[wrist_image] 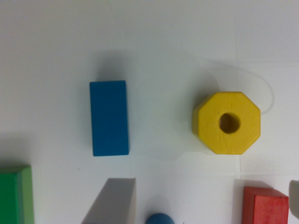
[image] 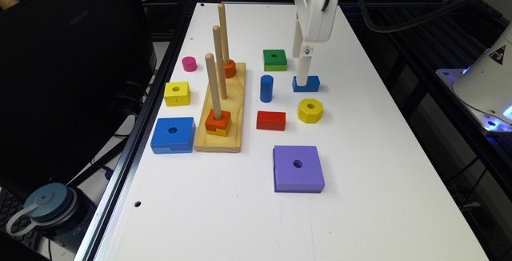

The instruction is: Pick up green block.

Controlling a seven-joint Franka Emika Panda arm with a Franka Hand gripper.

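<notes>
A: What is the green block (image: 275, 59) made of, and where does it sit?

B: Painted wood, square, with a dark green top over a lime-green lower layer and a round hole through the middle. It lies flat on the white bench (image: 360, 181), in the far half, between the wooden peg board (image: 238, 105) and the blue rectangular block (image: 306, 84). Being square it has no long axis; its hole faces straight up and its sides run roughly parallel to the bench's edges.

A: And the jaws (image: 303, 59)?

B: They hang over the open bench between the blue cylinder and the red block, apart from the green one. The wrist view shows one grey finger (wrist_image: 114, 201) and a sliver of another at the frame's edge, well apart with nothing between them, so they stand open.

A: What else is on the surface?

B: All smooth painted wood: a blue cylinder (image: 266, 88) standing upright, a yellow octagonal block (image: 310, 110) with a centre hole, a red rectangular block (image: 271, 120), a large purple square (image: 298, 168), a big blue square (image: 173, 135), a yellow square block (image: 177, 93) and a pink cylinder (image: 189, 64). The peg board carries three bare dowels with orange pieces at two of them.

A: The room?

B: The bench top is matte white with a black metal rim. A dark monitor (image: 76, 53) stands beyond one long edge, and a blue-lidded bottle (image: 50, 209) sits near the corner.
</notes>
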